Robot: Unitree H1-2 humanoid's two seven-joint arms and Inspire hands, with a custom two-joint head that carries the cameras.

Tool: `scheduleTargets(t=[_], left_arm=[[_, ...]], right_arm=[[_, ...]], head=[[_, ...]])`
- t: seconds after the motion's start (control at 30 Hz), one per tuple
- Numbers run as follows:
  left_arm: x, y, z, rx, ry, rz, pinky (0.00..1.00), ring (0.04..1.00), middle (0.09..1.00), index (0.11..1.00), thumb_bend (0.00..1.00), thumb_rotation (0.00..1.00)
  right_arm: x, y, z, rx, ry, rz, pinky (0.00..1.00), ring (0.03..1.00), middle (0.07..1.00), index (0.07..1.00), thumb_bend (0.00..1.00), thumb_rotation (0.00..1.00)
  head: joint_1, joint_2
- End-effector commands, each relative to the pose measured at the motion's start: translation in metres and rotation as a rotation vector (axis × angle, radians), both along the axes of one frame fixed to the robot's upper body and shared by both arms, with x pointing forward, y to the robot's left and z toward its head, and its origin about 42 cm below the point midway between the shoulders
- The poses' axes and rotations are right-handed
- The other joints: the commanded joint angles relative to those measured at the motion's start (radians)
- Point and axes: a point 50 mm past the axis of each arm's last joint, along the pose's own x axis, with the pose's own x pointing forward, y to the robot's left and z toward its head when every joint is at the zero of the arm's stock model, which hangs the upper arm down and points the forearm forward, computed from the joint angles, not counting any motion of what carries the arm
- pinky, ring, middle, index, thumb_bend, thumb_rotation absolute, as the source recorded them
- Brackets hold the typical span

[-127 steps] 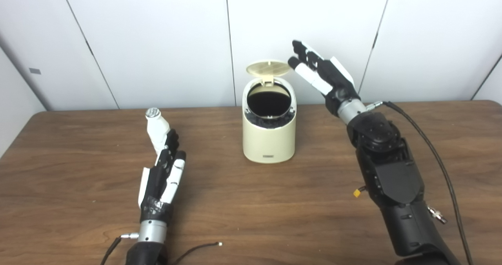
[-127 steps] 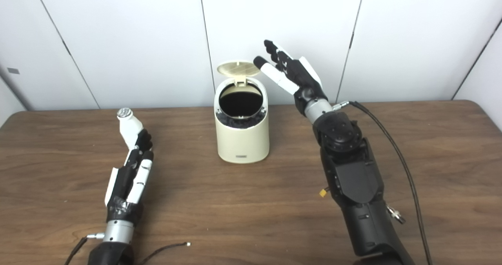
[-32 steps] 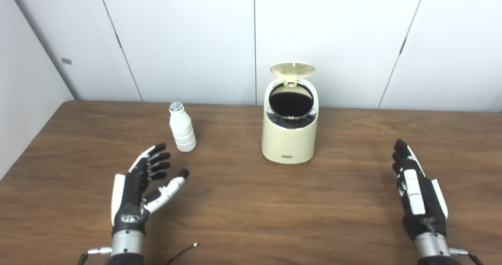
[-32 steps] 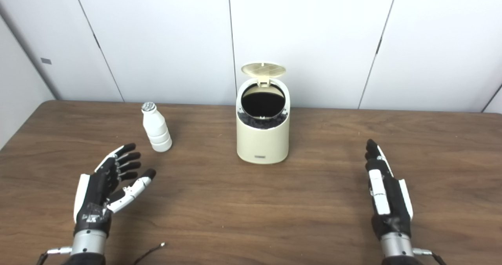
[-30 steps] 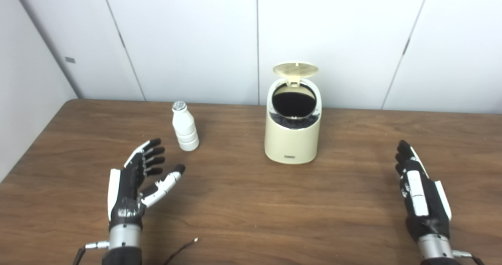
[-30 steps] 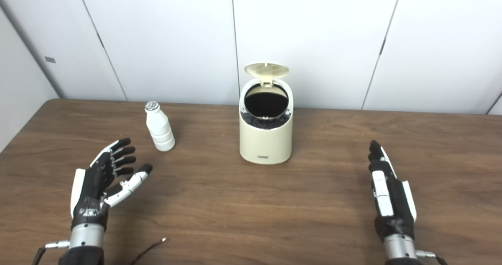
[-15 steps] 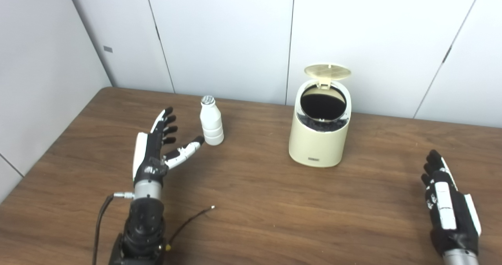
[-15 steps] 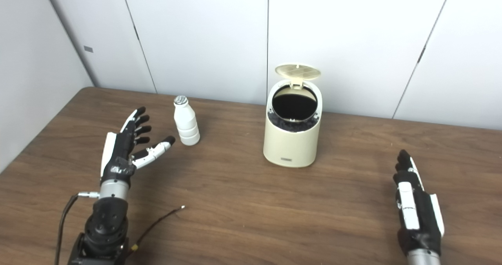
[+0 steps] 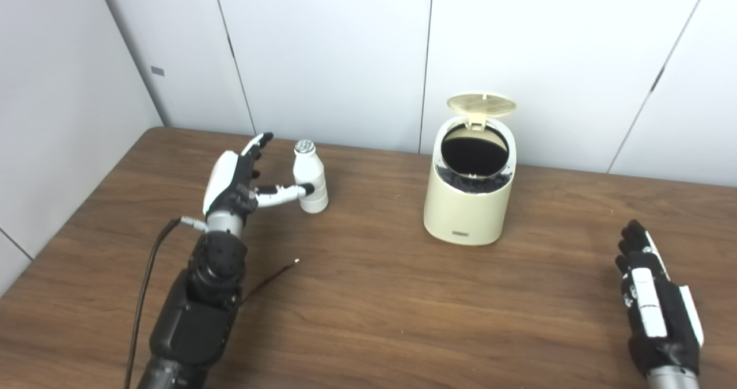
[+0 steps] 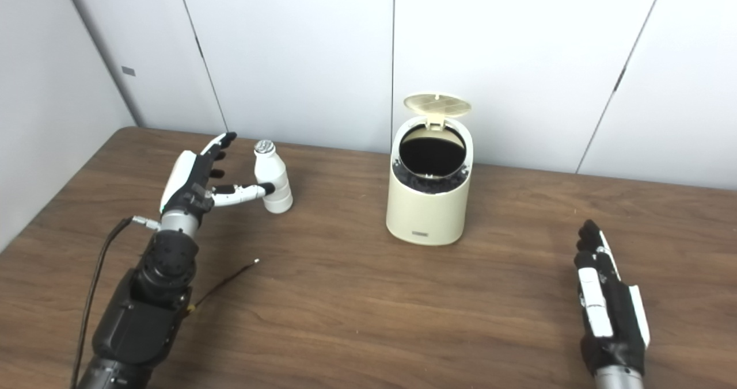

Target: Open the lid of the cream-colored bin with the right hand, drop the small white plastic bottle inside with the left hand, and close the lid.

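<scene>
You are looking at a dark brown wood-grain counter (image 9: 368, 320) with a rounded far-left corner. Behind it stands a far wall (image 9: 328, 55) of plain white panels, split by thin dark vertical seams that lean a little in the picture. A left wall (image 9: 52, 101), also white, meets it at the corner. A small grey rectangle (image 9: 157, 71) sits on the far wall near that corner. The light is even and soft, with faint shadows on the wood.

At the lower right, the right hand (image 9: 656, 311) is cut off at the wrist by the bottom edge. The bin (image 9: 469, 210) interior is black; its contents cannot be made out. The small label on its front is unreadable.
</scene>
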Motion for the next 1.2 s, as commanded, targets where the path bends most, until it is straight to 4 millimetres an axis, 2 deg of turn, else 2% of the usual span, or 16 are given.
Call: scheduleTargets(t=[0.0, 0.23, 0.53, 0.67, 0.77, 1.17], left_arm=[[0.012, 0.002, 0.024, 0.064, -0.050, -0.033, 0.86, 0.936, 0.931, 0.929, 0.93, 0.28], [0.027, -0.004, 0.032, 0.106, -0.026, -0.076, 0.84, 0.928, 0.932, 0.919, 0.99, 0.33], [0.025, -0.014, 0.037, 0.153, -0.007, -0.089, 0.81, 0.931, 0.918, 0.894, 0.98, 0.29], [0.023, -0.015, 0.037, 0.155, -0.002, -0.090, 0.78, 0.894, 0.889, 0.873, 0.97, 0.27], [0.023, -0.016, 0.038, 0.156, -0.010, -0.094, 0.71, 0.811, 0.832, 0.835, 0.96, 0.24], [0.018, -0.021, 0.040, 0.184, -0.015, -0.089, 0.65, 0.754, 0.769, 0.780, 0.95, 0.22]], right_arm=[[0.003, 0.006, 0.008, 0.016, -0.033, 0.015, 1.00, 0.995, 0.969, 0.946, 0.57, 0.79], [0.004, 0.007, 0.006, -0.030, -0.022, -0.004, 1.00, 0.991, 0.959, 0.941, 0.57, 0.81], [0.006, 0.007, 0.008, -0.011, -0.024, -0.007, 1.00, 0.998, 0.964, 0.943, 0.57, 0.81], [0.008, 0.007, 0.009, -0.008, -0.023, -0.006, 1.00, 0.997, 0.962, 0.943, 0.56, 0.79], [0.008, 0.006, 0.010, -0.021, -0.019, -0.016, 1.00, 0.987, 0.955, 0.943, 0.58, 0.80], [0.011, 0.006, 0.012, -0.011, -0.015, -0.029, 1.00, 0.994, 0.946, 0.934, 0.59, 0.81]], head=[[0.000, 0.000], [-0.005, 0.006], [-0.006, 0.013], [-0.005, 0.016], [-0.001, 0.018], [0.009, 0.029]])
